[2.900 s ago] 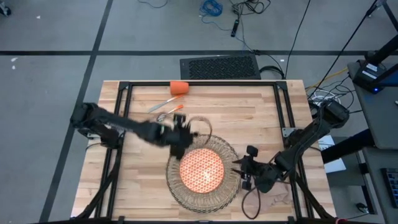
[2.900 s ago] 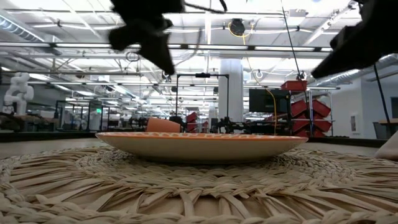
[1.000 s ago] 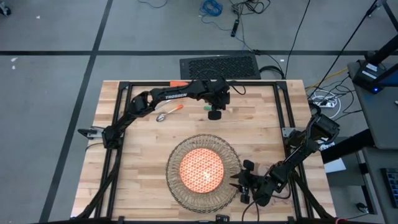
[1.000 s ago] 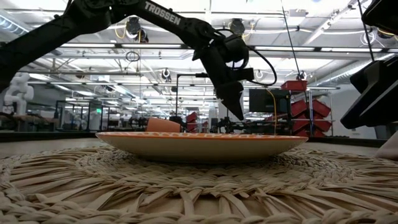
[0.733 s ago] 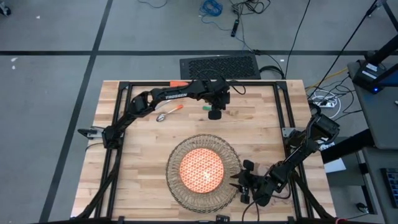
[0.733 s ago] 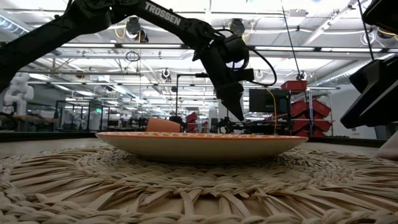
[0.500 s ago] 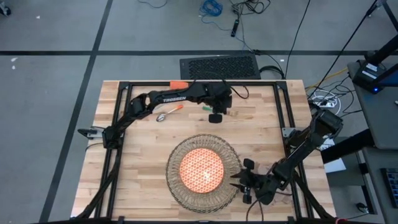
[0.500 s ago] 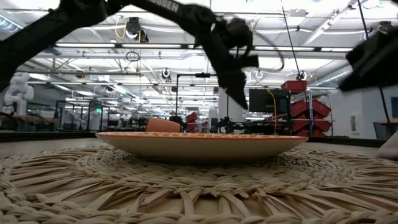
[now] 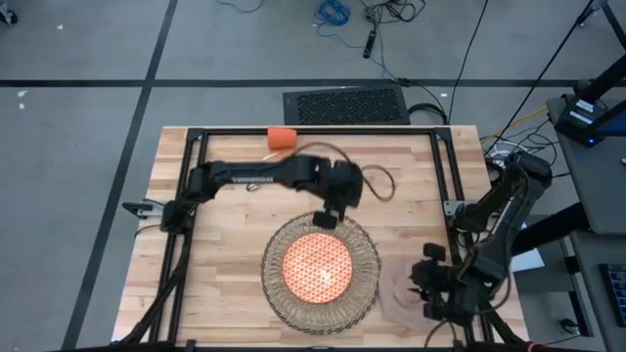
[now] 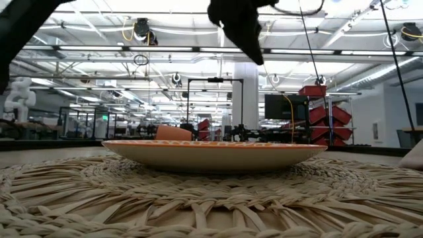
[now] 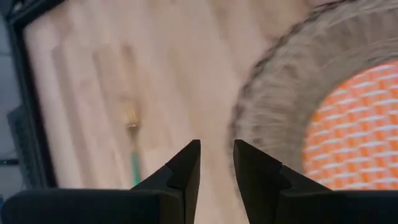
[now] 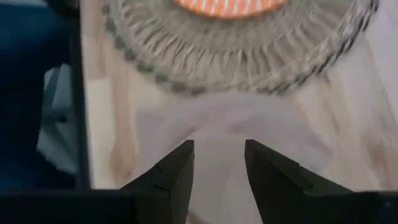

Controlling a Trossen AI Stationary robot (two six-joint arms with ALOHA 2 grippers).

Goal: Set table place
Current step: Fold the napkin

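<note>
The round woven placemat (image 9: pixel 364 284) lies near the table's front edge, and the orange-patterned plate (image 9: pixel 318 266) rests flat on its middle. My left gripper (image 9: pixel 324 217) hovers open above the mat's far rim, nothing between its fingers (image 11: pixel 216 167). The green-handled fork (image 11: pixel 134 168) lies on the wood beyond it. A beige napkin (image 12: pixel 230 127) lies flat on the table, right of the mat. My right gripper (image 9: pixel 426 281) hangs open above it (image 12: pixel 217 165). The orange cup (image 9: pixel 282 137) lies on its side at the far edge.
The black frame rails (image 9: pixel 452 186) run along the table's sides. A loop of cable (image 9: pixel 377 182) hangs over the far middle of the table. Bare wood (image 9: pixel 225 264) lies left of the placemat. The low view shows the plate (image 10: pixel 215 153) and the cup (image 10: pixel 173 132) behind it.
My left gripper has come from the far middle of the table toward the near edge and risen, ending over the placemat's far rim; the fork stays behind on the wood. My right gripper has gone up and toward the table's right edge, away from the mat's rim.
</note>
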